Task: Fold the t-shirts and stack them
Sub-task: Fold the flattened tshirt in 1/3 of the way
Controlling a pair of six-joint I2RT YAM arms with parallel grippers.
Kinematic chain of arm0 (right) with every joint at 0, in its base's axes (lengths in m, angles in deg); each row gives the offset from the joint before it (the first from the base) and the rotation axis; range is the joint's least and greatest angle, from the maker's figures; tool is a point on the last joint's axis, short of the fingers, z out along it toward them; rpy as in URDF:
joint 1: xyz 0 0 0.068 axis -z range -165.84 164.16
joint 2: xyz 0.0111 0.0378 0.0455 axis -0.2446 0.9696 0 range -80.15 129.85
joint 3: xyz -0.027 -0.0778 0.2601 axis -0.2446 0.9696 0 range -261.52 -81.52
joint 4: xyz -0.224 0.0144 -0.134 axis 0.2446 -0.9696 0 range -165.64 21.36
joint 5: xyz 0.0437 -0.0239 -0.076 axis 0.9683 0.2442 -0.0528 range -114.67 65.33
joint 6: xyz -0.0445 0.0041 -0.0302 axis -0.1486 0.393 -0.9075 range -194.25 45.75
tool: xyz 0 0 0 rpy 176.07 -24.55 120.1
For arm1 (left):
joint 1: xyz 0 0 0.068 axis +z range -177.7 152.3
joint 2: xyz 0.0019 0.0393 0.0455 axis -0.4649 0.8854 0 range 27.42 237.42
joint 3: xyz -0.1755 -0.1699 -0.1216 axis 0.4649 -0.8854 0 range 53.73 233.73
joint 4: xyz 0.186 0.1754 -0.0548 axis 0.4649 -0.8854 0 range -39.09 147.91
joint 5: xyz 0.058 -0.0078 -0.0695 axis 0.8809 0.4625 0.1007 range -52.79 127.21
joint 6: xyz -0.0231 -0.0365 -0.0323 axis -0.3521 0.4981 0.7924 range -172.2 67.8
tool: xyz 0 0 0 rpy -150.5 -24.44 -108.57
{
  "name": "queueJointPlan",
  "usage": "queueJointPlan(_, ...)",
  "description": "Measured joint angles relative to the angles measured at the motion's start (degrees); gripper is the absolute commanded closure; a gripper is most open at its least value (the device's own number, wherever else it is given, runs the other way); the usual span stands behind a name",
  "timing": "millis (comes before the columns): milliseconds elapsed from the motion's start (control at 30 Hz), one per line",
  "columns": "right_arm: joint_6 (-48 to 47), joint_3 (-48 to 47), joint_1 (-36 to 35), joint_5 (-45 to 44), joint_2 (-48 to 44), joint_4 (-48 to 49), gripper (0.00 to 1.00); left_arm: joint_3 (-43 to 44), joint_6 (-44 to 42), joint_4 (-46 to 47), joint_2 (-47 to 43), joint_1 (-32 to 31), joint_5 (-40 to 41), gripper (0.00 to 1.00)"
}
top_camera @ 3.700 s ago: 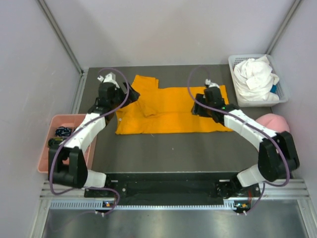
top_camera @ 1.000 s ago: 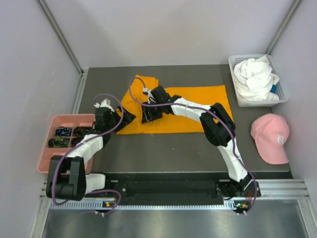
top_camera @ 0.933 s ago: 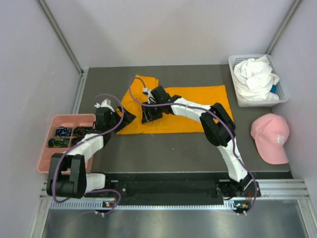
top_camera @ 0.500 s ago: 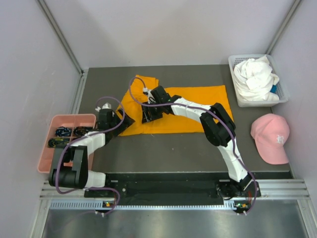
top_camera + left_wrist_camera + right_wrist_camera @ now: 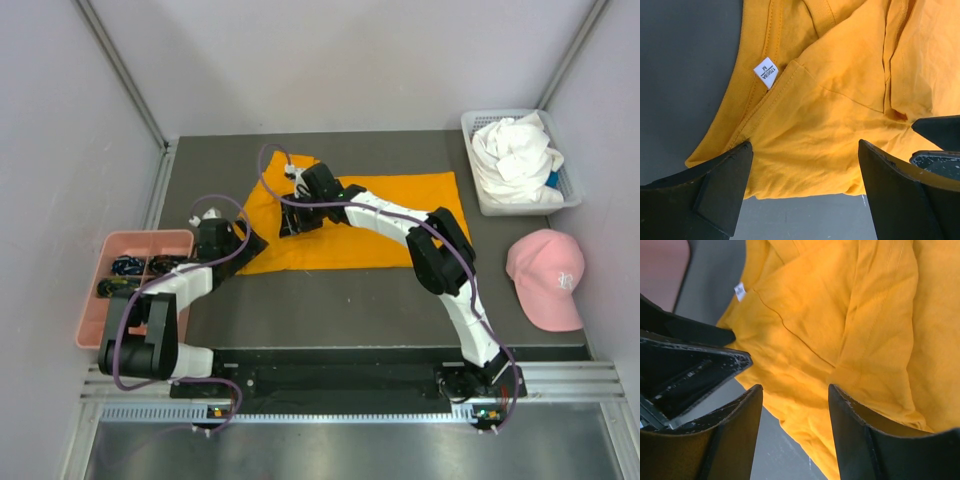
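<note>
Orange is what's grabbing my attention first, because closest to me the left gripper [image 5: 250, 241] is hovering with its jaws spread wide right over the near-left corner of the orange t-shirt [image 5: 380, 225], not pinching anything. Off to its left the pink tray [image 5: 88, 300] is sitting by the edge of the table [image 5: 330, 300]. Up close, the little white size tag [image 5: 765, 72] is showing by the neckline, and a loose flap is lying folded across the body. Just past that, the right gripper [image 5: 291, 222], on an arm that's stretching way across from the other side, is hanging over rumpled fabric. Its jaws are standing apart too, with nothing clamped that I can see. The shirt itself is lying mostly flat in the middle of the table, long side running left to right. I'm guessing it's going to handle like any thin cotton tee: light, floppy, zero stiffness, so it'll be sagging and dragging the moment one corner comes up. I'd be grabbing it at the stitched hem or the collar seam, where it's thicker, one gripper per corner so it's lifting evenly. Over on the right the pink cap [image 5: 548, 275] is lying out of the way. Furthest back, the white t-shirt [image 5: 515, 150] is sitting crumpled in the white basket [image 5: 468, 125], waiting its turn.
</note>
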Motion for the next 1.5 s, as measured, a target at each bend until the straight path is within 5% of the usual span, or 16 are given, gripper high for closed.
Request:
queueJointPlan(533,0.24,-0.35,0.7,0.0,0.0,0.04,0.44,1.4,0.63,8.17,5.53,0.0,0.92,0.09)
queueJointPlan(1500,1.66,1.79,0.74,0.44,0.28,2.64,0.44,-2.32,2.34,9.44,2.14,-0.17,2.99,0.06)
